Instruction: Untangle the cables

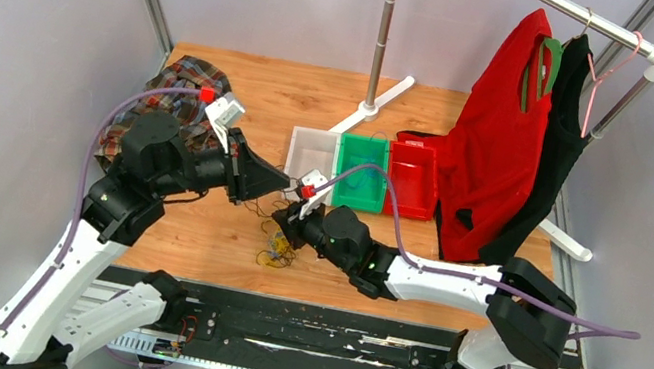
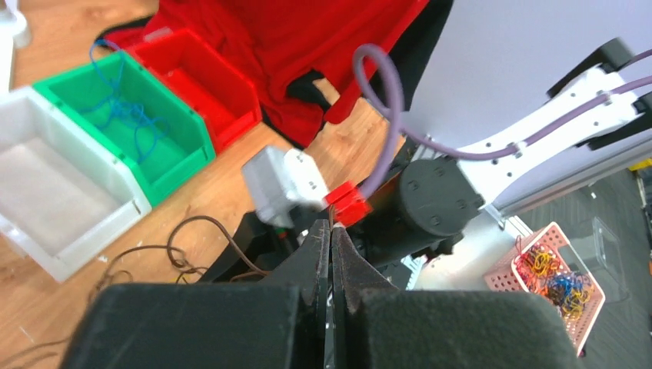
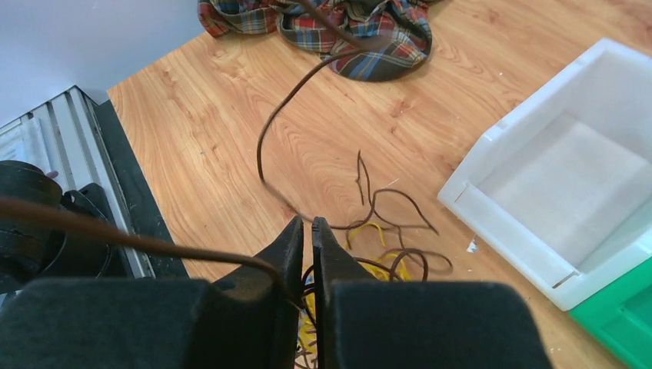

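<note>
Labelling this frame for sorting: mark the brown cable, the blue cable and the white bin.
brown cable point(image 3: 115, 234), right wrist view, strand running into the fingers point(image 3: 261, 307)
blue cable point(image 2: 127, 114), left wrist view, tangle in the green bin point(image 2: 181, 173)
white bin point(image 3: 507, 247), right wrist view, near rim

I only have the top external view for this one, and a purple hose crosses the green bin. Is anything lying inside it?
Observer: Yes. The left wrist view shows a thin blue cable looped inside the green plastic bin.
Reviewer: From above I can't see the right gripper's jaws. Is it holding anything?
Observer: In its own wrist view, the right gripper is shut on a thin brown cable.
Reviewer: Are there any cables outside my frame?
Observer: Yes. In the left wrist view, a pink perforated basket holding coloured cable loops sits past the edge of the wooden table.
</note>
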You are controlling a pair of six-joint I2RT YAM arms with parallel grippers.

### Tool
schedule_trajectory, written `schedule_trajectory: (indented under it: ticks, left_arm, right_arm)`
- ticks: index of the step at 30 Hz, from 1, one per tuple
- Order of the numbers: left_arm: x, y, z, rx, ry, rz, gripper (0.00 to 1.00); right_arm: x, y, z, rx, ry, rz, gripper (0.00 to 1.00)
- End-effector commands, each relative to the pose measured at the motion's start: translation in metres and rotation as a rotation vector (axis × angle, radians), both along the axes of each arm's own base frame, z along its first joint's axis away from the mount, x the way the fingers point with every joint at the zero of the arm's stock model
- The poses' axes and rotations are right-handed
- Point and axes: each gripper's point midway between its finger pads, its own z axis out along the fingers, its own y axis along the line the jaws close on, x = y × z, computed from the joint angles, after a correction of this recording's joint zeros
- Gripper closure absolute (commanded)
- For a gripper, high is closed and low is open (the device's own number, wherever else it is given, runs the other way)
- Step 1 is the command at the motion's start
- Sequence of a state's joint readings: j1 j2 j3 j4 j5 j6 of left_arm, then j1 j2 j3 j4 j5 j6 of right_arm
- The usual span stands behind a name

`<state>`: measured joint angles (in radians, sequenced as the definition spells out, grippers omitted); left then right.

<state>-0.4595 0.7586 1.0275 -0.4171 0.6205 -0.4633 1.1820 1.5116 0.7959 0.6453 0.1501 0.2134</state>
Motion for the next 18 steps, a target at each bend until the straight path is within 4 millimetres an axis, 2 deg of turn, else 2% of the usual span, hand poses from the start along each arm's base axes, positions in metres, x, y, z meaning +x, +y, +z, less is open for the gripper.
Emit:
schedule_trajectory:
  ticks: [1,4,10,15,18]
  left_arm:
    - [-0.012,0.003,0.055,-0.059,-0.132,-0.029,0.99]
    - [-0.01,0.009,0.094,-0.062,-0.259,0.005,0.99]
    - [0.007,0.032,0.19,-0.081,-0.533,0.183,0.99]
    - [0.015,0.03,0.243,-0.14,-0.646,0.202,0.99]
    - [0.021,0.027,0.267,-0.165,-0.686,0.205,1.0]
  right_arm:
    - [0.005,0.001,-0.009,0.03,0.035,-0.038,0.92]
    - [0.004,-0.008,-0.029,0.01,0.056,-0.059,0.92]
    - [0.002,-0.034,-0.069,-0.032,0.101,-0.121,0.88]
    - [-0.003,-0.045,-0.092,-0.064,0.141,-0.135,0.85]
    - [-0.007,-0.049,-0.101,-0.077,0.159,-0.133,0.81]
